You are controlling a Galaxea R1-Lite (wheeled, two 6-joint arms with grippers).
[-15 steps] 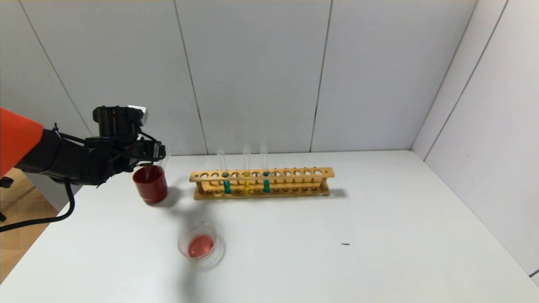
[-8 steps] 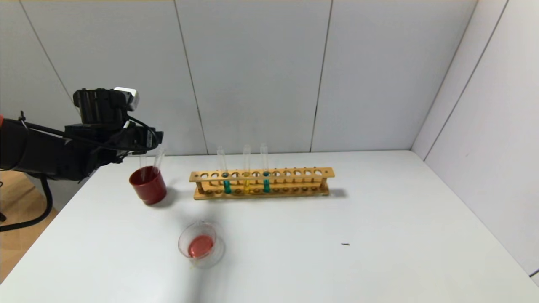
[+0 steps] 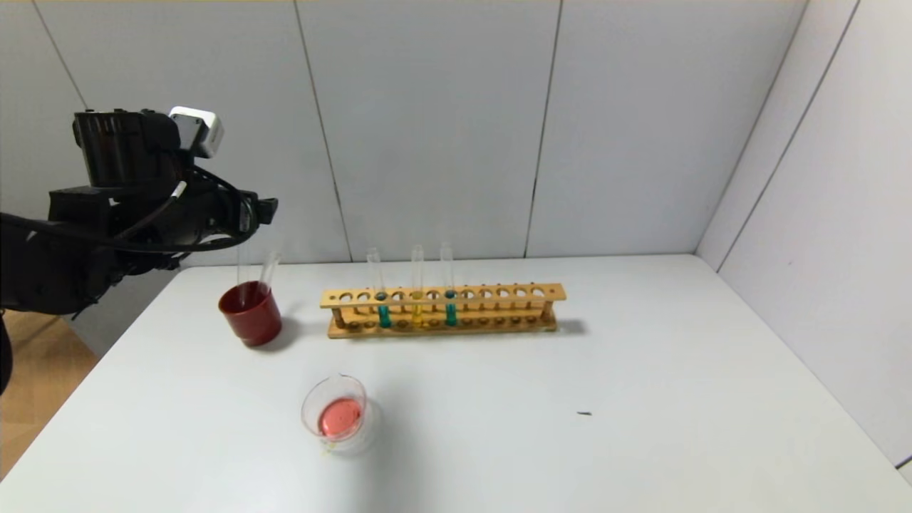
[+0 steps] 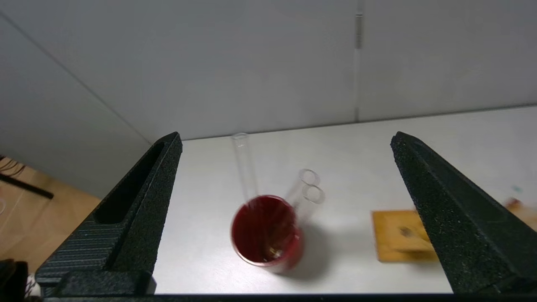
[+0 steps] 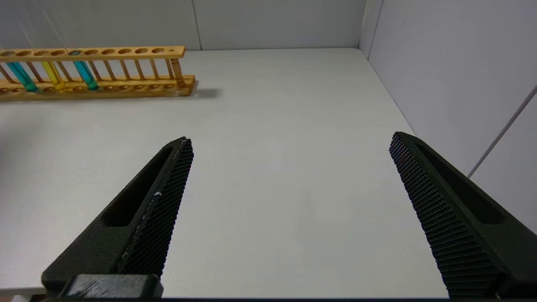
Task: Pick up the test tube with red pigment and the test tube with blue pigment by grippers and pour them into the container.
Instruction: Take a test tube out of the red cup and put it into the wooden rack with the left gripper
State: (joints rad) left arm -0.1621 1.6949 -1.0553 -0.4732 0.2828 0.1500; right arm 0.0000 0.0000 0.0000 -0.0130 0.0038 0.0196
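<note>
The left gripper [image 4: 285, 167] is held with its fingers wide apart and empty, above the dark red cup [image 3: 250, 312], where 3 emptied tubes [image 3: 268, 269] are left standing. Forward and to its right, the container [image 3: 335, 415] of red liquid is set on the white table [image 3: 641, 399], and 2 blue tubes [image 3: 384, 313] are kept in the wooden rack [image 3: 442, 308]. The right gripper [image 5: 289, 176] is also spread wide, over bare table, enclosed by grey wall panels.

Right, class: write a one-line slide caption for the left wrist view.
Open left claw above dark red cup holding empty glass tubes.
</note>
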